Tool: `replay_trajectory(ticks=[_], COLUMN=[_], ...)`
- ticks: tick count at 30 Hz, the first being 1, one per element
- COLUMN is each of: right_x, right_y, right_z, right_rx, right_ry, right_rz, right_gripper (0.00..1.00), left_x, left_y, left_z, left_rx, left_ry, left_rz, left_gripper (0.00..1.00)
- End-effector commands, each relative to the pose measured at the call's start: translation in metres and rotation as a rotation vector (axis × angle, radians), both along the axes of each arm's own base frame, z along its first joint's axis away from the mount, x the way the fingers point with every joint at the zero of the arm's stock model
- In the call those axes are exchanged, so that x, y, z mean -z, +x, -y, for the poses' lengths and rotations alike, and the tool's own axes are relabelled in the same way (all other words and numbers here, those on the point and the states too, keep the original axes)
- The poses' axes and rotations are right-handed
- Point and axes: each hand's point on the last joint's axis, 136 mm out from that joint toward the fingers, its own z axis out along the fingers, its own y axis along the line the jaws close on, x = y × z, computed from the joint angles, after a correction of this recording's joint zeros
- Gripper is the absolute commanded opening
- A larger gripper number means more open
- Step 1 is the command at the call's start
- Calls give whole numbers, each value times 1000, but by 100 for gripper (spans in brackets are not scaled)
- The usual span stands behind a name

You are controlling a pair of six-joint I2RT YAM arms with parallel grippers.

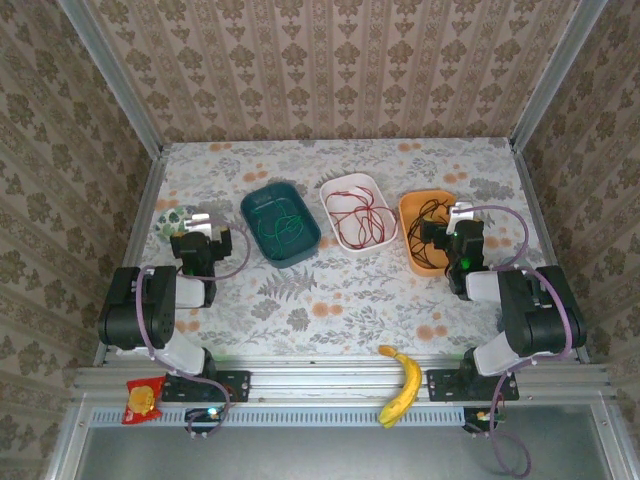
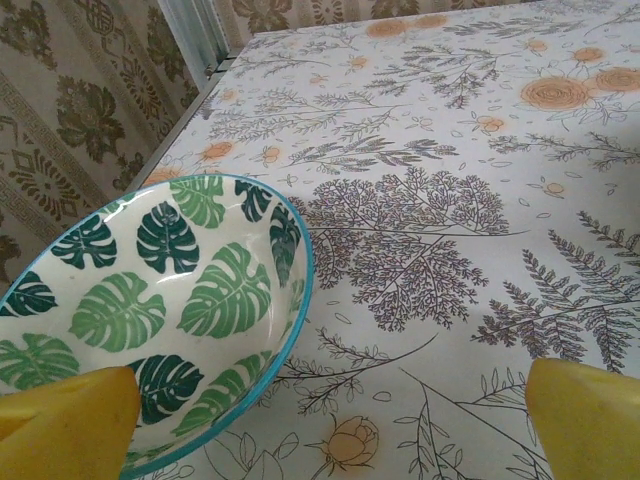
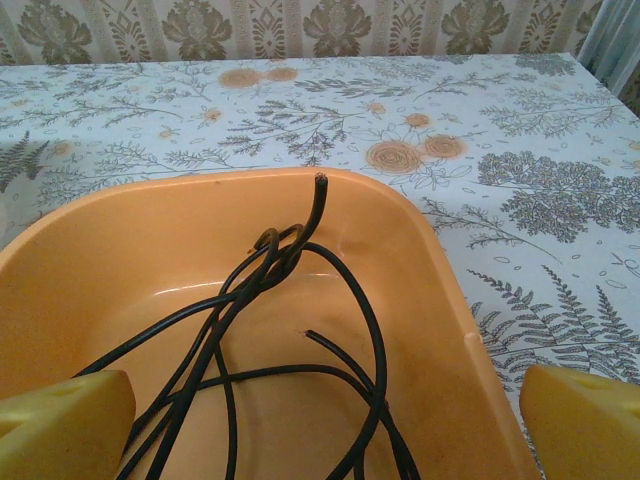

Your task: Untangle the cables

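Floral table (image 1: 330,300) between patterned walls: sorting by colour seemingly done, one twist left.

Across the middle of the table, from left to right: teal bin (image 1: 302,250) with green cable (image 1: 283,222), white bin (image 1: 352,180) with red cable (image 1: 360,215), orange bin (image 3: 120,260) near the right edge with black cable (image 3: 275,258). One colour per bin, so apparently separated already. Black strands crossed and twisted together by the bin's far wall, probably the remaining work. Green and red loops too small to judge for knots. Leaf-print bowl (image 2: 305,270) at the left edge, nothing inside. Left gripper (image 2: 330,420) just beside the bowl, fingers spread wide, holding nothing. Right gripper (image 3: 330,425) over the orange bin's near end, likewise spread wide, black loops below, nothing pinched. Banana (image 1: 403,385) on the near rail, outside every container.
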Motion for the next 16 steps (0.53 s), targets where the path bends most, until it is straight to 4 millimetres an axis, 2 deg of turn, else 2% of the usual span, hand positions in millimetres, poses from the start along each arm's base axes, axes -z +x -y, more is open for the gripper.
replay_trajectory(ticks=[1,16], right_x=[0,0], right_y=[0,2], right_z=[-2,-8], right_rx=[-6,-64], right_ry=[13,34], right_rz=[11,4], right_gripper=[100,100], left_x=[-16,-16], left_y=[8,8], left_z=[3,3], left_rx=[17,15], left_ry=[-15,-15], left_rz=[57,58], left_gripper=[100,100])
